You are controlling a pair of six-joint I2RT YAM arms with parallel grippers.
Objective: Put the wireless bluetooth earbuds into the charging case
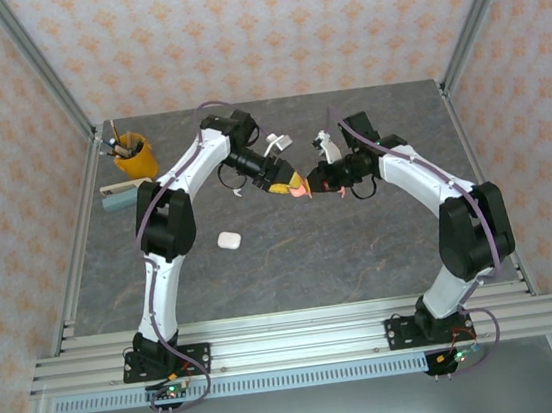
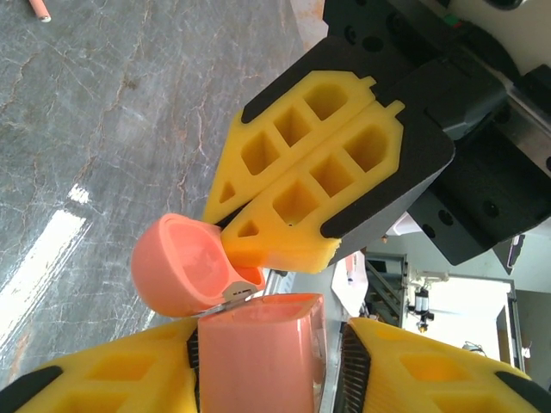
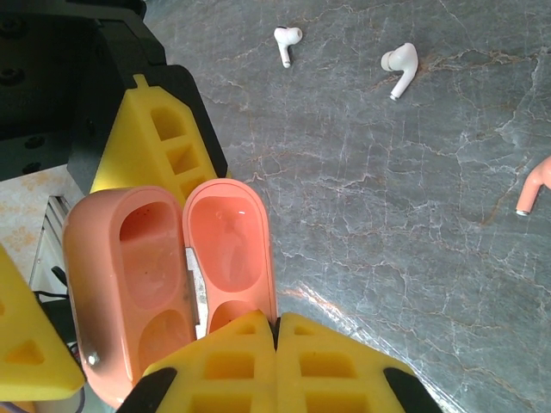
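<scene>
Up off the grey table [image 1: 264, 268], in mid-air between both arms: a salmon charging case [image 3: 129, 275] with lid [image 3: 228, 241] standing open and the earbud wells showing. Right gripper [image 3: 275, 335] clenched, pads pressed together, the lid's near rim vanishing into the seam between them, so nipped there as far as can be seen. Left gripper [image 2: 269, 335] flanking the case body, one pad against it, a thin sliver of gap at the other; cannot tell whether truly clamped or merely close. Bottom of the body cut off by the frame in the left wrist view, tucked behind a yellow finger in the right wrist view. Loose on the stone, well beyond the case: white earbud [image 3: 287, 43] and second white earbud [image 3: 401, 67], near each other; off to one side, salmon earbud [image 3: 532, 191], partly cropped by the picture's border. From above, case and fingertips merged into one small blur. Nearer the left arm, apart from all that, a closed white case [image 1: 228, 240].
</scene>
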